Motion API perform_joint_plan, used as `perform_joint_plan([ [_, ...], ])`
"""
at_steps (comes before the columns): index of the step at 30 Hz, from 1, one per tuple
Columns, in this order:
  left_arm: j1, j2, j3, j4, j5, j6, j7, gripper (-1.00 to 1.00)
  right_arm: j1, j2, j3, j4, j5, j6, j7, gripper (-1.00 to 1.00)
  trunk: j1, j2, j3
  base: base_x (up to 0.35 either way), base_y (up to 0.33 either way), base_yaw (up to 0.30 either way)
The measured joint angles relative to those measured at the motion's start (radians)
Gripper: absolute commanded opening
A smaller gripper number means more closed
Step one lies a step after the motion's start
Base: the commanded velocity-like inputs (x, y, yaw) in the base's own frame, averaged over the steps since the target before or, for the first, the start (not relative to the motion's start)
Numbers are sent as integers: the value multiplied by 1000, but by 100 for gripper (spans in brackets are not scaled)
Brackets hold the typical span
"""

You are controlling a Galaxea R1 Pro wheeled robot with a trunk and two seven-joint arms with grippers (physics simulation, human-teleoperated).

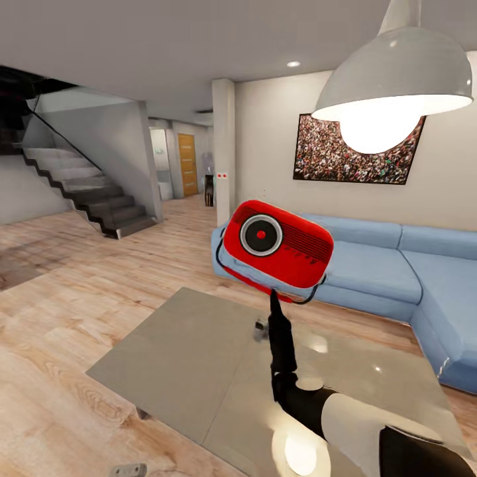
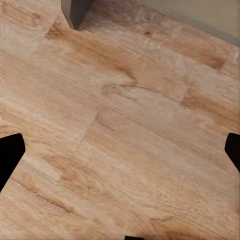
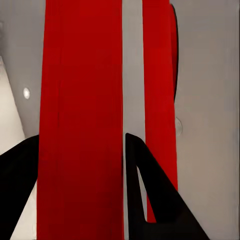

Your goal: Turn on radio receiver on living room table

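Note:
The red radio receiver hangs tilted in the air above the grey coffee table, its round dial and slatted grille facing me and its thin handle looping below. My right gripper reaches up from under it and is shut on its handle. In the right wrist view, the radio's red handle sits between the black fingers of the right gripper. My left gripper is open over the wood floor, with only its dark fingertips showing at the frame's edges.
A blue sectional sofa stands behind and right of the table. A white pendant lamp hangs close at the upper right, before a framed crowd picture. Stairs rise at the far left. A table leg shows near the left gripper.

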Motion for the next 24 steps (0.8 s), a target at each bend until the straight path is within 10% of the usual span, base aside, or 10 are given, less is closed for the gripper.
perform_joint_plan([
  [5,0,1,0,0,0,1,0,100,17,0,55,0,1,56,0,-100,0,0,0,0,0,0],
  [24,0,0,-1,-15,4,10,-7,100,26,-5,65,66,-2,136,0,-100,0,0,0,0,0,0],
])
